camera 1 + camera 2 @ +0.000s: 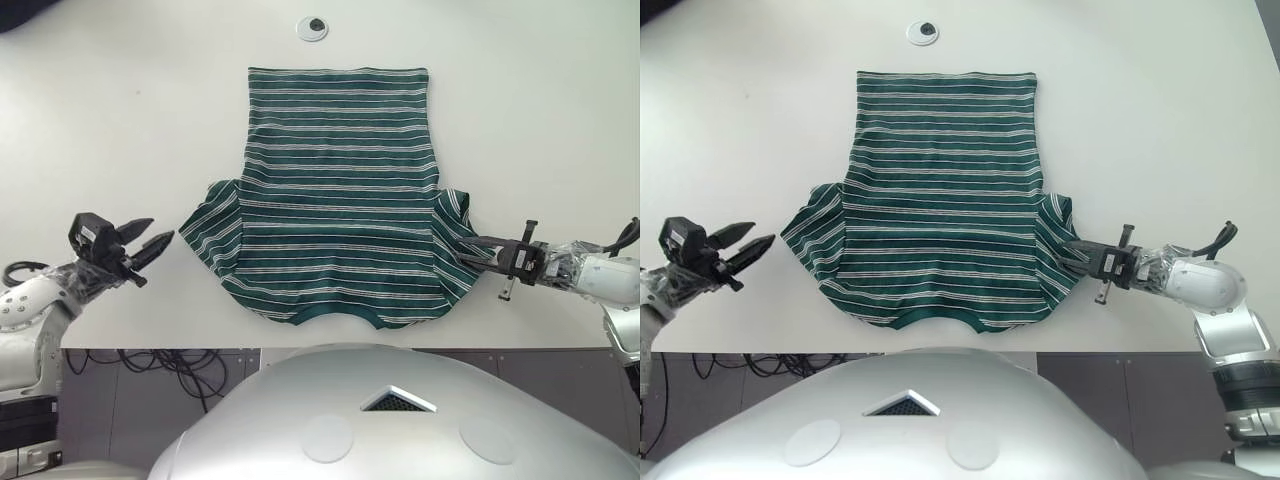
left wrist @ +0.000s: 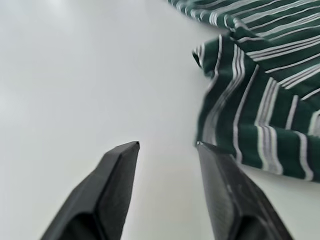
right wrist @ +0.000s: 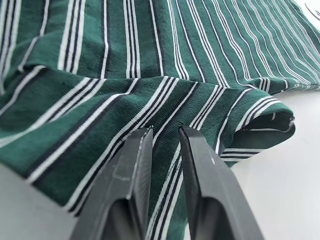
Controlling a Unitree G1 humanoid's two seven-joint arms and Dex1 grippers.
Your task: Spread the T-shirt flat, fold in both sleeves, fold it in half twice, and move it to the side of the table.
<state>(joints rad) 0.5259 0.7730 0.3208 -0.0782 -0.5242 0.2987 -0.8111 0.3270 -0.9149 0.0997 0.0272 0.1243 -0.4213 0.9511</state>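
A dark green T-shirt (image 1: 340,190) with white stripes lies on the white table (image 1: 120,130), its hem at the far side and its neckline at the near edge. Both sleeves stick out from the body. My left gripper (image 1: 160,230) hovers open just off the left sleeve (image 1: 210,225), a small gap apart; in the left wrist view its fingers (image 2: 120,170) frame bare table beside the sleeve (image 2: 250,110). My right gripper (image 1: 468,243) is at the right sleeve (image 1: 455,212), its fingers (image 3: 135,165) nearly together on the striped cloth (image 3: 100,100).
A small round disc (image 1: 312,28) lies on the table beyond the hem. Bare table stretches to both sides of the shirt. The table's near edge (image 1: 150,346) runs just below the neckline, with cables hanging underneath.
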